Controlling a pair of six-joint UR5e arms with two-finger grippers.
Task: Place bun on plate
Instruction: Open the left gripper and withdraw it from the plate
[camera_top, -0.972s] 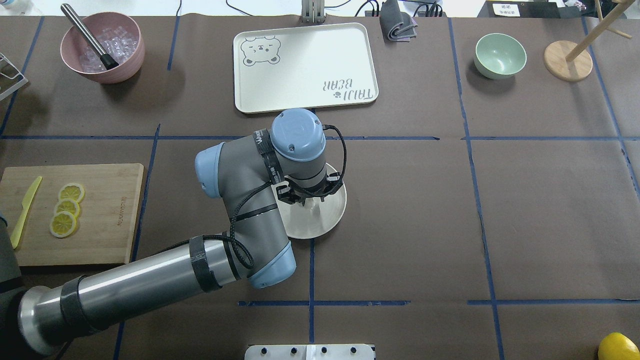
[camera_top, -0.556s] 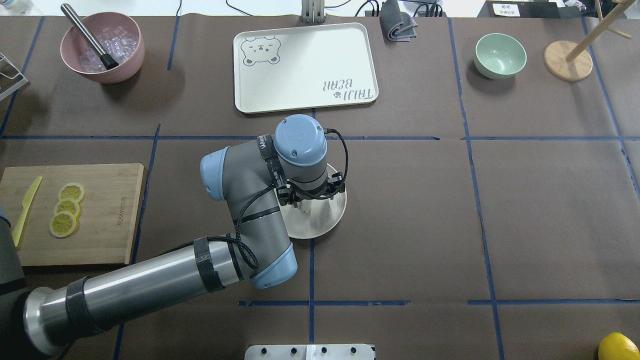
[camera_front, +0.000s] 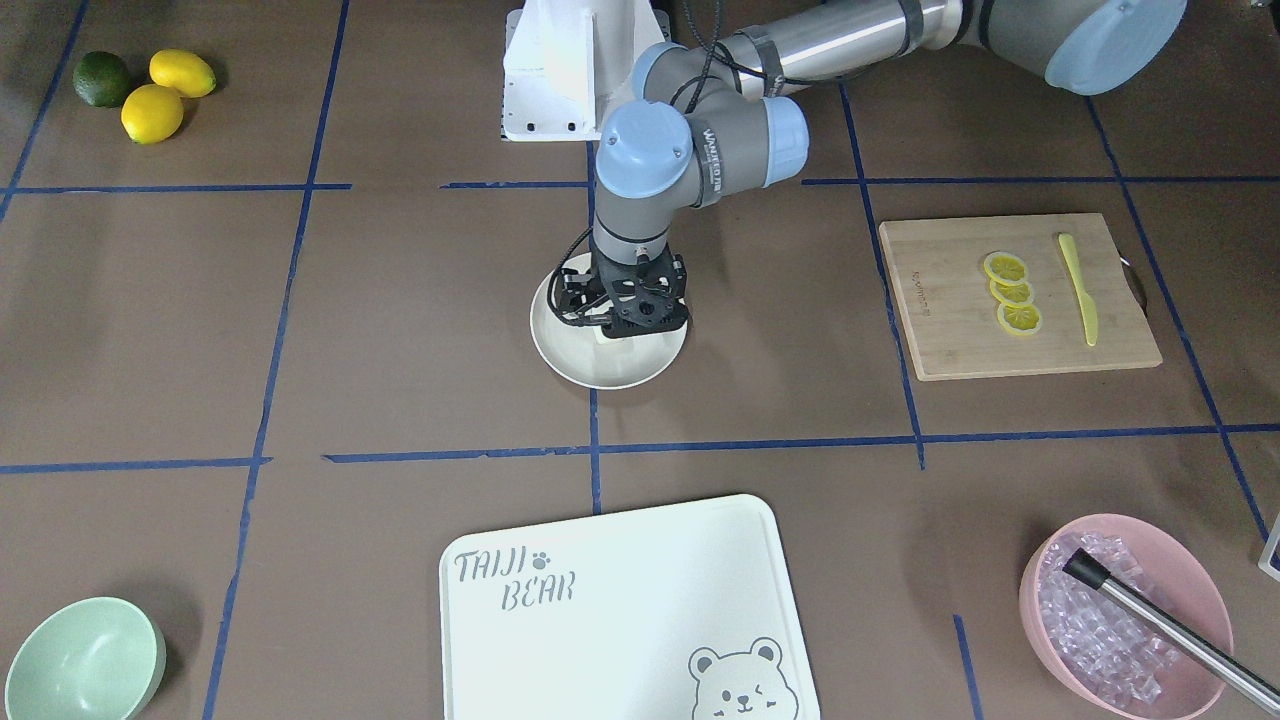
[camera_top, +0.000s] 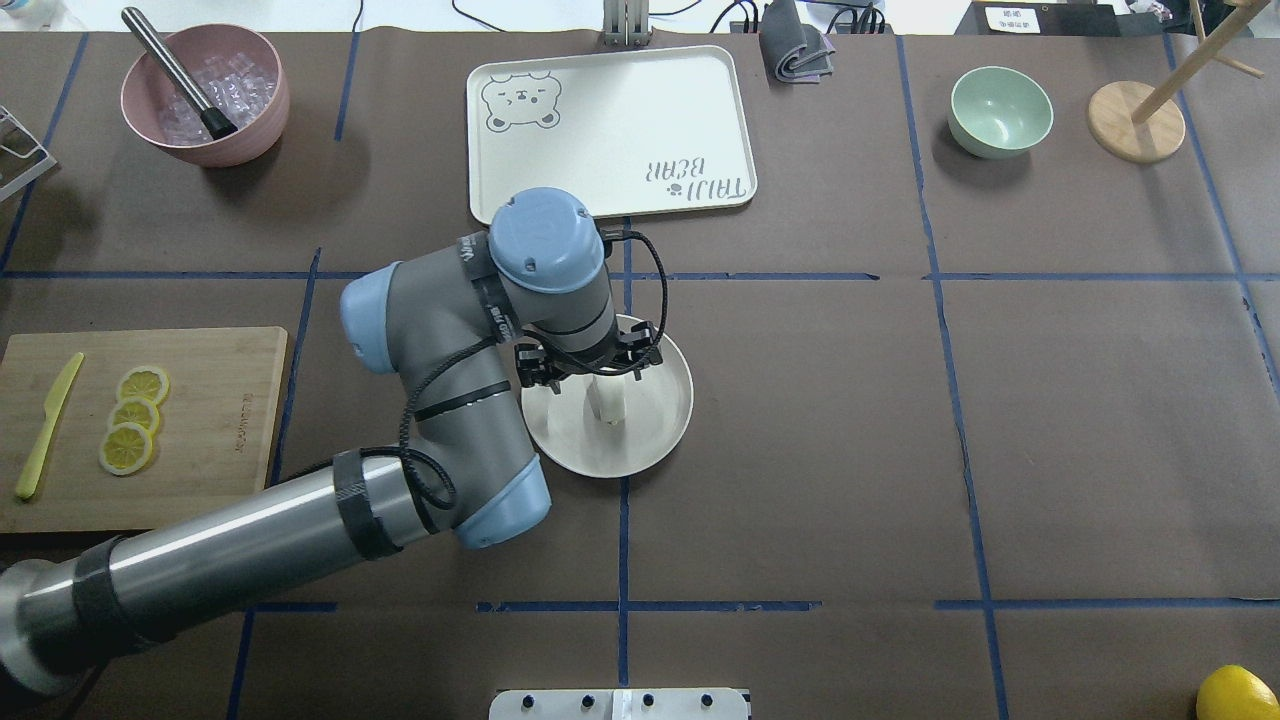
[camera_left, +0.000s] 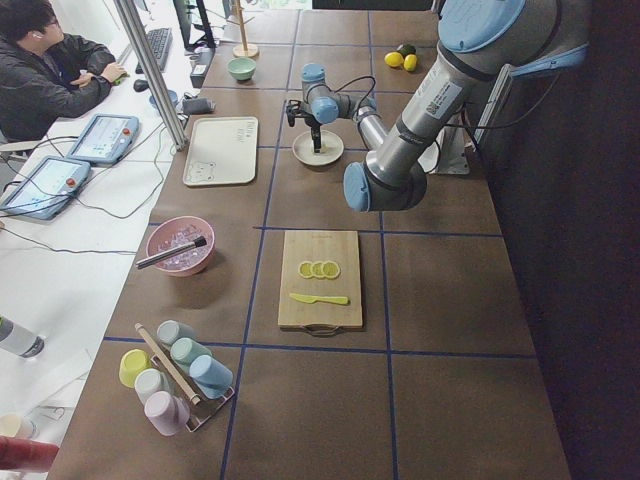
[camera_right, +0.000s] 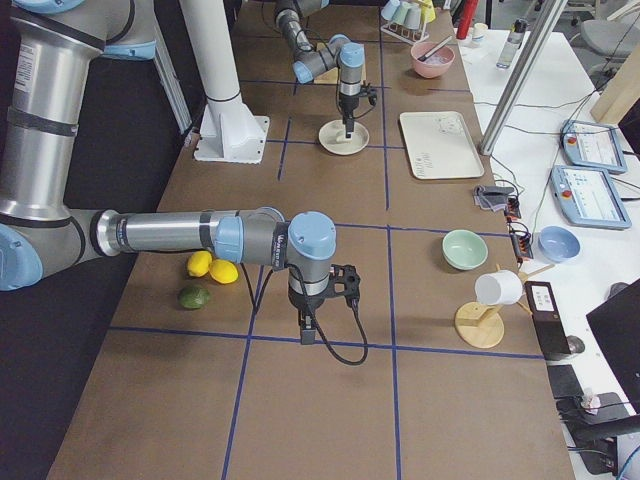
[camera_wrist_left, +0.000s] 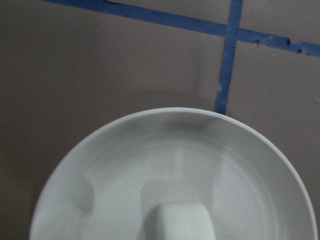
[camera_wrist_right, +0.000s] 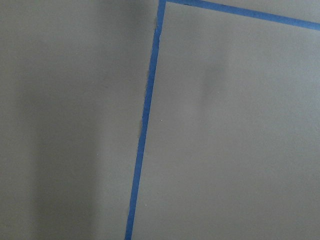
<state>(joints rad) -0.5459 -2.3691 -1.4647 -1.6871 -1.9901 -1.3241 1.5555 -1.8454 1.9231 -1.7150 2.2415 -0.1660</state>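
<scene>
Right gripper (camera_right: 308, 336): hanging low over the surface (camera_top: 850, 450); cannot tell how its jaws are standing.
Plate (camera_top: 672, 400): carrying the bun (camera_top: 608, 405) near its middle.
Left gripper (camera_top: 592, 374): hovering over the bun, jaws apparently standing apart.

Overhead looks down on the table (camera_top: 1050, 450) from its 6 o'clock edge; the front camera faces back from 12. Both share the plate (camera_top: 655, 425), seemingly close under the left wrist camera.
</scene>
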